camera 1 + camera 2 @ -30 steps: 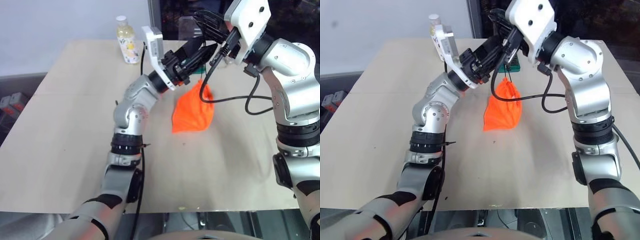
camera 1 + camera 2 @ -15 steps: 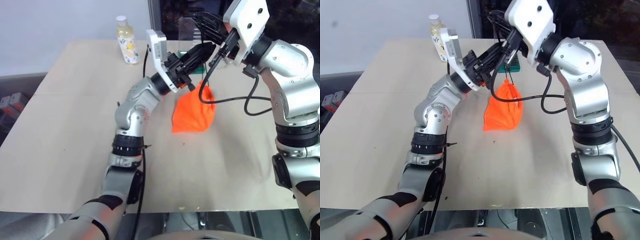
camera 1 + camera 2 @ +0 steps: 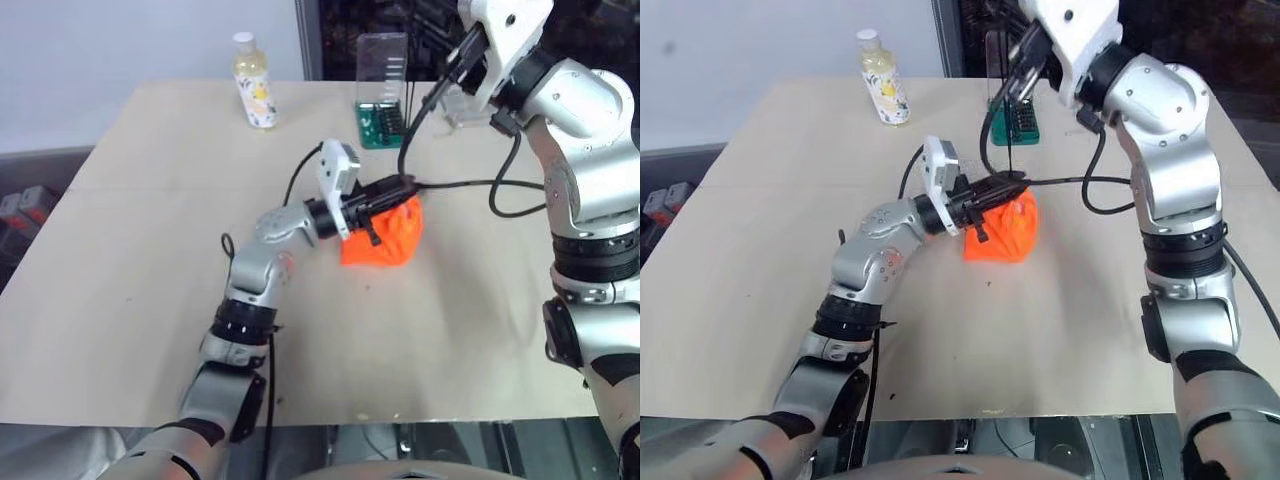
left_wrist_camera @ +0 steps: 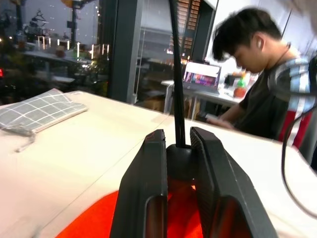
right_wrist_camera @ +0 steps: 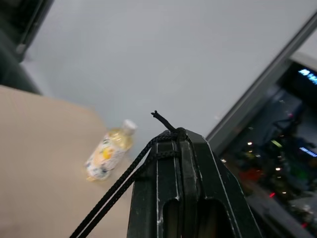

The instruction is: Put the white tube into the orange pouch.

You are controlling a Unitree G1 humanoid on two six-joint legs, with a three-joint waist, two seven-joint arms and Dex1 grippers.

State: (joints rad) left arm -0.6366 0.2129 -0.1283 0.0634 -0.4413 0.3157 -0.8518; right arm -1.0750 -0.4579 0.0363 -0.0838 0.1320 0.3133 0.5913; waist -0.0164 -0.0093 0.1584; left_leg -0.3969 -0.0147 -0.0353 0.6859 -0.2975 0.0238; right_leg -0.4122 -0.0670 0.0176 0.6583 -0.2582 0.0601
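Note:
The orange pouch (image 3: 392, 238) sits bunched on the table, its thin dark cord (image 3: 1008, 120) stretched straight up from its top. My left gripper (image 3: 393, 192) lies low across the pouch's top. In the left wrist view its fingers (image 4: 148, 198) are shut on a dark round stopper (image 4: 179, 161) on the cord (image 4: 176, 74), with orange fabric just below. My right gripper (image 5: 181, 136) is held high above the pouch and is shut on the upper end of the cord (image 5: 119, 198). The white tube is hidden.
A yellowish white-capped bottle (image 3: 253, 82) stands at the table's far left. A clear container with green contents (image 3: 381, 92) stands at the far edge behind the pouch. A grey checked pouch (image 4: 39, 111) lies beyond. A seated person (image 4: 257, 99) is behind the table.
My left gripper dropped from beside the right gripper down onto the pouch's top and closed on the cord stopper. The pouch went from hanging tall to squashed low. The right hand rose slightly.

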